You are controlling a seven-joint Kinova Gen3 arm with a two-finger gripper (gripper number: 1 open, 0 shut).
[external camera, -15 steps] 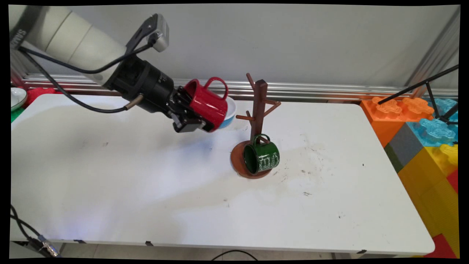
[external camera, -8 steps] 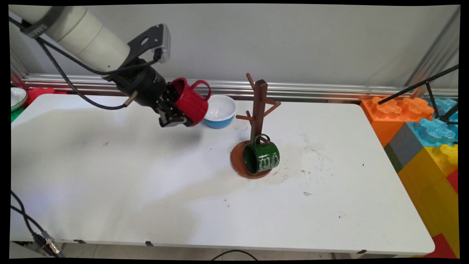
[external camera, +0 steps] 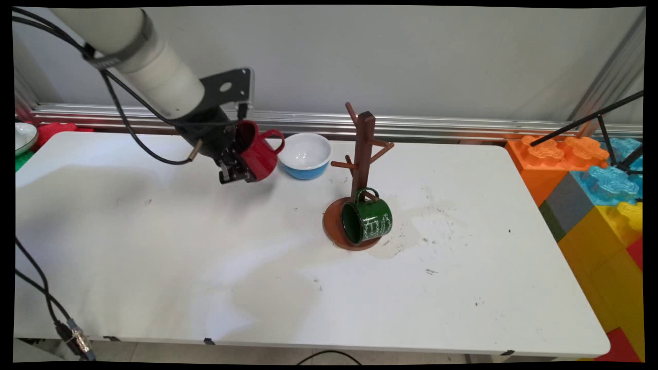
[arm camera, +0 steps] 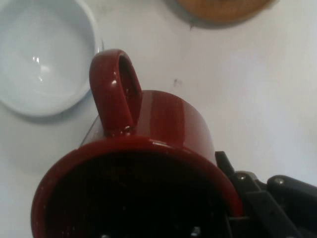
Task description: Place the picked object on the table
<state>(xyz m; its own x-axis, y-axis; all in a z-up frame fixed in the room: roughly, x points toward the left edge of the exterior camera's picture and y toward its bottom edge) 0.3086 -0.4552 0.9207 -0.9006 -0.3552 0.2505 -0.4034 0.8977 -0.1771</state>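
Observation:
My gripper (external camera: 240, 163) is shut on the rim of a red mug (external camera: 258, 151), held tilted a little above the table at the back left of centre, its handle (external camera: 273, 140) pointing right. In the hand view the red mug (arm camera: 148, 163) fills the lower frame with its handle (arm camera: 116, 89) on top, and one finger (arm camera: 257, 198) shows beside its rim. A blue bowl with a white inside (external camera: 305, 154) sits just right of the mug. A brown wooden mug tree (external camera: 362, 154) stands further right, with a green mug (external camera: 367, 221) hanging low over its round base.
Large coloured toy blocks (external camera: 591, 195) are stacked past the table's right edge. A white dish (external camera: 23, 136) lies at the far left edge. The blue bowl (arm camera: 42, 54) and the mug tree's base (arm camera: 223, 10) appear at the top of the hand view.
My gripper has carried the red mug left and down, away from the mug tree, uncovering the blue bowl. The green mug and the tree have not moved.

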